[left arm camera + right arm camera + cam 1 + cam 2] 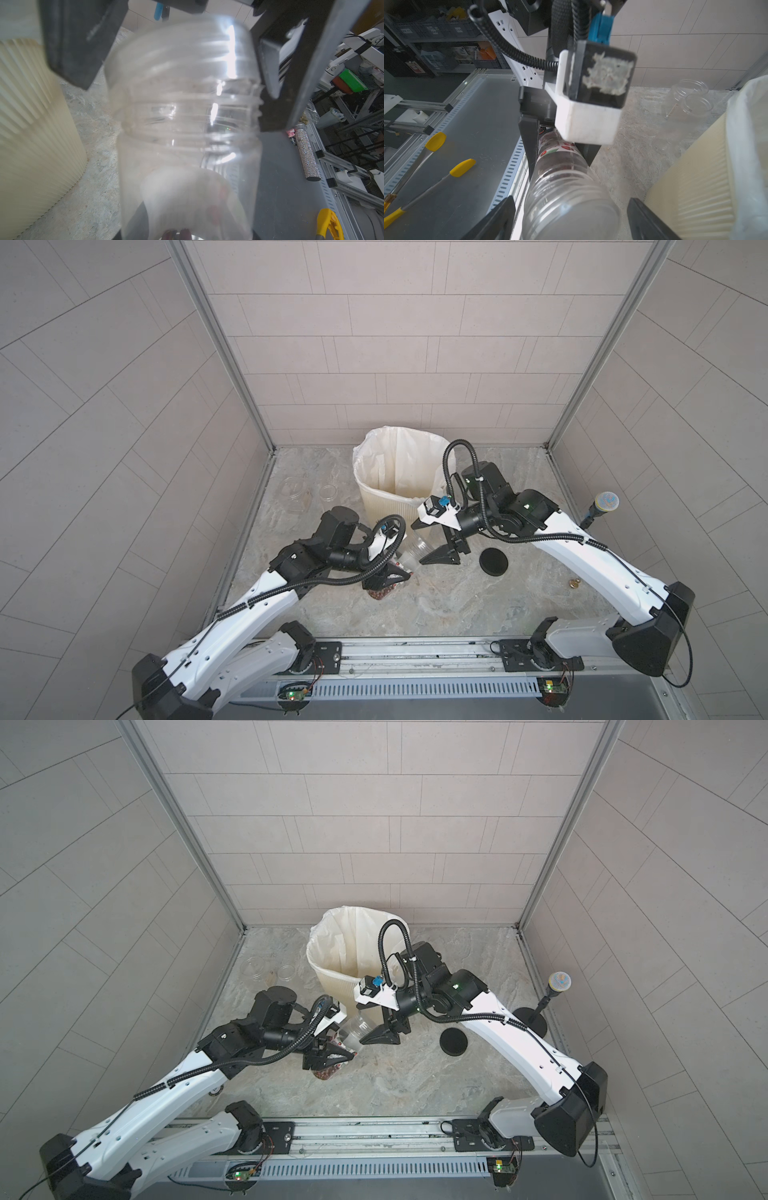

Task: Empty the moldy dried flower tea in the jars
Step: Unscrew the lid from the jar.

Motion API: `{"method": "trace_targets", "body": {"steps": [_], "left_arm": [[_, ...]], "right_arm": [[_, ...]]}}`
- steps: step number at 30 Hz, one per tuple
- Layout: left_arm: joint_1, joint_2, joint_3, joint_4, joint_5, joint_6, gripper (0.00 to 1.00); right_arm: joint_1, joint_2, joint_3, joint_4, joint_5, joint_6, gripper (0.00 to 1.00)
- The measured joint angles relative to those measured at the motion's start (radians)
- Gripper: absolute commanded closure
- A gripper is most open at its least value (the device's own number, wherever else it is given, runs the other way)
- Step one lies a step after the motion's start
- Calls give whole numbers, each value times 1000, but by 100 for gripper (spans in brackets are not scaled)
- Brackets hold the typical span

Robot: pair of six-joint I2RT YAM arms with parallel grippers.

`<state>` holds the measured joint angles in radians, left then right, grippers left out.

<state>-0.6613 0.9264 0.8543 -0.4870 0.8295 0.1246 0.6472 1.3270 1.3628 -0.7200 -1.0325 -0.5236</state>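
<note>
One clear jar (187, 124) clamped in your left fingers (528, 145); right fingers (496, 220) wide at its mouth. One black lid (493, 561) on tabletop (457, 605).

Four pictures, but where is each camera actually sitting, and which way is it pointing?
Top views: high over the front rail, tilted down onto the table; both arms show, left gripper and right gripper meeting before the bin.
Left wrist: on the left arm, looking along the held jar toward its mouth; the right gripper's fingers flank it.
Right wrist: on the right arm, looking between its own open fingers at that mouth and the left gripper.
Shared: both wrist views show the jar and bin.
</note>
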Motion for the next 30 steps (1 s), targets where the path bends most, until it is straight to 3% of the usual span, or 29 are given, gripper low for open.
{"method": "trace_targets", "body": {"steps": [8, 17, 23, 30], "left_arm": [[-3, -4, 0, 0, -3, 2, 62], [-3, -27, 0, -16, -32, -3, 62], [-3, -27, 0, -29, -38, 7, 62], [-3, -27, 0, -27, -39, 7, 64]], "right_arm": [[-7, 3, 0, 18, -40, 94, 40], [-7, 8, 0, 63, -62, 140, 57], [-13, 8, 0, 70, -67, 167, 52], [-16, 10, -3, 98, -91, 200, 59]]}}
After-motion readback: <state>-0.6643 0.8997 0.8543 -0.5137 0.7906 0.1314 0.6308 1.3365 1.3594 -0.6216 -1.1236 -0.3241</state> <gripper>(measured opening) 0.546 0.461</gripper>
